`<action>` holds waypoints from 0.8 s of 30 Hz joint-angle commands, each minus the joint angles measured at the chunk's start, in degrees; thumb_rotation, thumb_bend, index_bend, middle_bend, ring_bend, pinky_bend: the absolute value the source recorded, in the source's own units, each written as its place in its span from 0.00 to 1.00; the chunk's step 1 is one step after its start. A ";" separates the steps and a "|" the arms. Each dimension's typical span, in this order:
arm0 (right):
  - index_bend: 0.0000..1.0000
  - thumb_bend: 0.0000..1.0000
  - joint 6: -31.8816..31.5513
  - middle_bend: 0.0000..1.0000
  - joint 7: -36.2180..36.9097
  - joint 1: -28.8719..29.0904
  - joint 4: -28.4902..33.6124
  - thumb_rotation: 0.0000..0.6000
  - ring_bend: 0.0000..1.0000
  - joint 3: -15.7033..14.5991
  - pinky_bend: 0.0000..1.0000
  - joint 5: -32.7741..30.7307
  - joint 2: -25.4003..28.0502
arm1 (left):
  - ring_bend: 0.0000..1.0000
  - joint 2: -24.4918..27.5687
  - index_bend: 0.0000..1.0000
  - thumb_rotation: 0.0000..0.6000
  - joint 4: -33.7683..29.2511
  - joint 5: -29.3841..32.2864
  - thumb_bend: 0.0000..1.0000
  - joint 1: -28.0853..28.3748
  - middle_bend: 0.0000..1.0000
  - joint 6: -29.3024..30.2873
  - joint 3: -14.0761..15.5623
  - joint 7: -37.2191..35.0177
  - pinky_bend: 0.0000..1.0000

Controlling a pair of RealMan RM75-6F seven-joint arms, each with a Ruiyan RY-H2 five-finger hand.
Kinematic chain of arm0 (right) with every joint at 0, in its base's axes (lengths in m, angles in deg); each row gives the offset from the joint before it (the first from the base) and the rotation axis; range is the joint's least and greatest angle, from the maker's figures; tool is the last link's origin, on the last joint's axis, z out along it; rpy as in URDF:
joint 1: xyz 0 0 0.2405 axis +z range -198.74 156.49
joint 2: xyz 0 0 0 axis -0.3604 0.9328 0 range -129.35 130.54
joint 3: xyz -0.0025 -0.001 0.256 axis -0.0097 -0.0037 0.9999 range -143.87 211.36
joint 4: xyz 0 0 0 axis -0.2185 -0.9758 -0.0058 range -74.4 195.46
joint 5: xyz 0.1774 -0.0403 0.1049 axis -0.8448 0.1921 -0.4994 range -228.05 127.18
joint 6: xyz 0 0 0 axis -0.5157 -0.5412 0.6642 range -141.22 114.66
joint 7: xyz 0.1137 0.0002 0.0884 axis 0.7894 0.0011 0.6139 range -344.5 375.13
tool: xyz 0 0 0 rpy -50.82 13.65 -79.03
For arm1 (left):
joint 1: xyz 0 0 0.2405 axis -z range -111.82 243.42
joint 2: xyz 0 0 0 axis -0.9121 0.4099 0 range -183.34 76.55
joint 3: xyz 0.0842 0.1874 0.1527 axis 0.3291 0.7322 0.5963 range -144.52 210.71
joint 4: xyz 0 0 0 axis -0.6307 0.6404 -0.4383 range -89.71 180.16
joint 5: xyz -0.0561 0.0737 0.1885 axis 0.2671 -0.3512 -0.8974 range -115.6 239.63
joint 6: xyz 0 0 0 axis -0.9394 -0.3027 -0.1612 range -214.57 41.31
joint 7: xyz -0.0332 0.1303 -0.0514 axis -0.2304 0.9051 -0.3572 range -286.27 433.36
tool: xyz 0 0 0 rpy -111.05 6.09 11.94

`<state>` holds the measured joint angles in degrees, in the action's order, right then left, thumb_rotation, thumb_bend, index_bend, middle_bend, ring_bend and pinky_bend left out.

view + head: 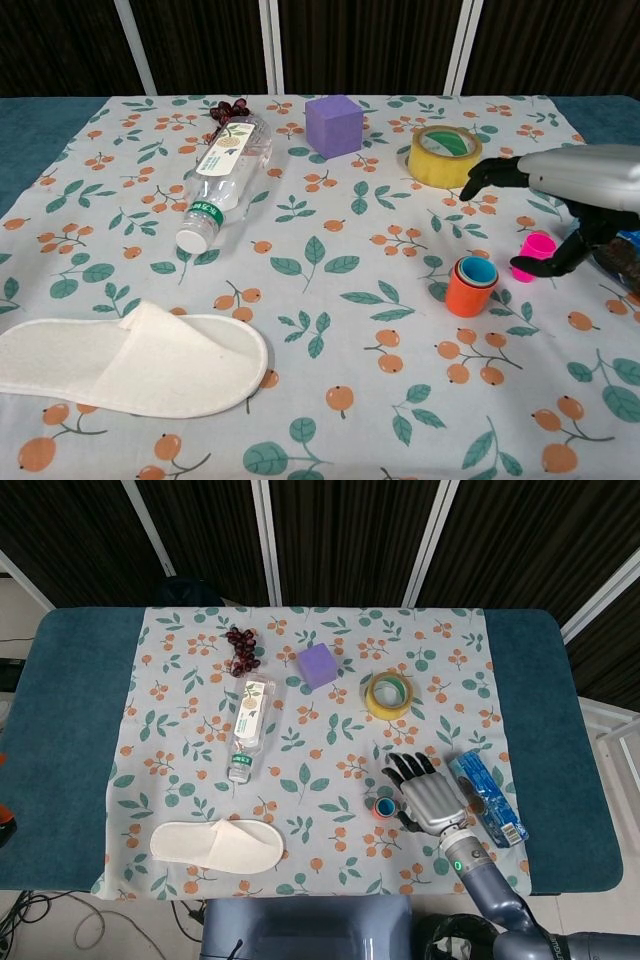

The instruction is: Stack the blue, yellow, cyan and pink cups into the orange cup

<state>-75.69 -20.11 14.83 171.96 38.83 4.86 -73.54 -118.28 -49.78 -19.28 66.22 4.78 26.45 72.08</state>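
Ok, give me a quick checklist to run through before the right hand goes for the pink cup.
1. Cyan cup seated inside the orange plastic cup: ok, its rim sits about level with the orange rim.
2. Right hand holds nothing: ok, fingers apart above the table.
3. Small pink plastic cup upright and reachable: ok, it stands just right of the orange cup, under the hand.
4. Thumb touching the pink cup: cannot tell, its tip is very near.
5. Blue and yellow cups already nested: cannot tell, the cyan cup hides them.
6. Left hand: cannot tell, neither view shows it.
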 commanded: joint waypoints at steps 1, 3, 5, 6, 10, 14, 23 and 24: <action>0.18 0.46 -0.67 0.00 1.18 -0.08 -0.30 1.00 0.00 1.04 0.06 -0.74 1.24 | 0.02 0.00 0.16 1.00 0.00 0.01 0.81 0.01 0.03 -0.02 -0.01 -0.03 0.08; 0.22 0.46 -0.69 0.00 1.73 -0.06 -0.97 1.00 0.00 1.34 0.06 -1.12 1.63 | 0.02 0.00 0.16 1.00 -0.01 -0.03 0.81 0.01 0.03 -0.02 0.01 0.00 0.08; 0.25 0.46 -0.54 0.00 2.35 -0.08 -2.25 1.00 0.00 1.55 0.06 -1.87 1.83 | 0.02 0.00 0.16 1.00 -0.01 -0.08 0.81 0.01 0.03 0.02 0.02 0.01 0.08; 0.26 0.46 -0.28 0.00 2.70 -0.05 -3.06 1.00 0.00 1.59 0.06 -2.23 1.82 | 0.02 0.01 0.16 1.00 -0.03 -0.08 0.81 -0.01 0.03 0.02 0.03 0.02 0.08; 0.29 0.46 1.25 0.00 4.26 -0.10 -6.24 1.00 0.00 1.25 0.06 -3.81 1.56 | 0.02 0.01 0.16 1.00 -0.07 -0.07 0.81 -0.05 0.03 0.11 0.01 0.06 0.08; 0.30 0.46 2.53 0.00 5.73 -0.37 -8.69 1.00 0.00 0.45 0.06 -4.00 1.16 | 0.02 -0.04 0.16 1.00 0.00 -0.03 0.81 -0.04 0.03 0.05 0.04 0.21 0.08; 0.32 0.46 3.59 0.00 8.11 -0.77 -12.83 1.00 0.00 -0.41 0.06 -2.70 -1.10 | 0.02 -0.13 0.16 1.00 0.07 -0.13 0.81 -0.05 0.03 0.15 0.08 0.53 0.08; 0.32 0.46 3.63 0.00 8.31 -0.82 -13.15 1.00 0.00 -0.46 0.06 -2.56 -1.31 | 0.02 -0.13 0.16 1.00 0.08 -0.11 0.81 -0.06 0.03 0.15 0.08 0.53 0.08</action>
<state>-72.19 -12.08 14.09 159.14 38.48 2.09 -74.57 -118.41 -49.70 -19.40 66.16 4.93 26.53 72.62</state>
